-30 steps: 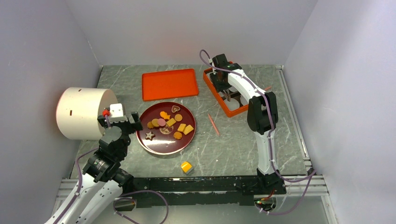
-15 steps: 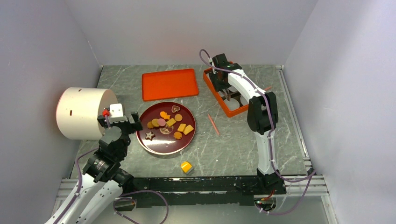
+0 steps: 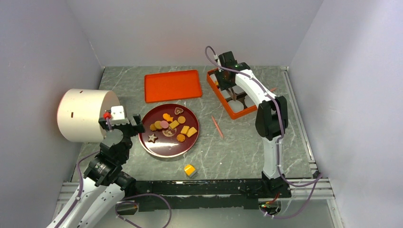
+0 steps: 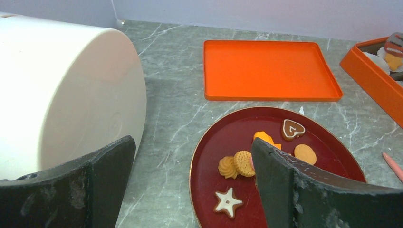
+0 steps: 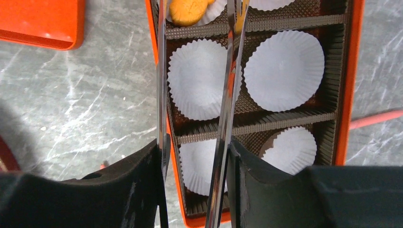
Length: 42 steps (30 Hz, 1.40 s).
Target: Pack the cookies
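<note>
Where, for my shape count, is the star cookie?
Top view: the star cookie lies on the dark red plate, left near side, by the round cookies.

Left black two-finger gripper (image 4: pixel 192 164) raised, jaws spread wide. Right arm (image 3: pixel 269 118) stretched forward; right black two-finger gripper (image 5: pixel 195 159) pointing down, pinching silver metal tongs (image 5: pixel 227 95).

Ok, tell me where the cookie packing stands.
Done: at least one orange cookie sits in the orange box. In hand: the right fingers hold metal tongs over the box, tips by that cookie. Left: several paper cups are empty, and most cookies lie on the red plate, with the left fingers open beside it.
</note>
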Each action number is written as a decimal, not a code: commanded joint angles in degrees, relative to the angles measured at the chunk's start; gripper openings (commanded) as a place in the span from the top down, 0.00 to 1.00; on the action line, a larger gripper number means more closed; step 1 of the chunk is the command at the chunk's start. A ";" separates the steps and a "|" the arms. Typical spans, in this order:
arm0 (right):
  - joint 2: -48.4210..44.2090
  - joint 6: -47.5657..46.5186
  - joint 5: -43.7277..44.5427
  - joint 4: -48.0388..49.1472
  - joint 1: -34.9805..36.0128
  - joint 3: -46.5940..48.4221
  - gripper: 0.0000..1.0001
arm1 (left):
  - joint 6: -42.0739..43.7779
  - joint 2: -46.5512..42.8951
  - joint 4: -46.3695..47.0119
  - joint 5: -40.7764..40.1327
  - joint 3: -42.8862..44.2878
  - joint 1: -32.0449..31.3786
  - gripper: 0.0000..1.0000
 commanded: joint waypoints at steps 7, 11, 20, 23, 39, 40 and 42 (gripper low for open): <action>-13.17 2.10 -0.64 -0.48 4.34 -5.85 0.55 | 0.65 -0.45 1.82 0.74 -0.07 -0.01 0.04; -16.44 2.66 0.80 -1.52 9.11 -9.06 0.55 | 0.65 -0.29 1.83 0.86 0.00 -0.01 0.04; -20.18 7.28 1.10 -5.07 19.23 -14.31 0.56 | 0.69 -0.29 1.84 0.96 -0.06 0.03 0.04; -20.51 8.56 1.48 -6.02 22.14 -15.81 0.56 | 0.62 -0.20 1.84 1.02 0.00 -0.01 0.04; -15.55 9.79 0.81 -10.34 31.23 -17.15 0.56 | 0.65 -0.28 1.93 1.29 -0.08 -0.01 0.03; -15.18 9.74 1.18 -10.48 31.69 -17.13 0.56 | 0.65 -0.40 1.93 1.22 -0.08 0.03 0.03; -14.17 9.56 1.65 -10.66 32.36 -16.82 0.55 | 0.66 -0.50 2.01 1.24 -0.14 -0.01 0.03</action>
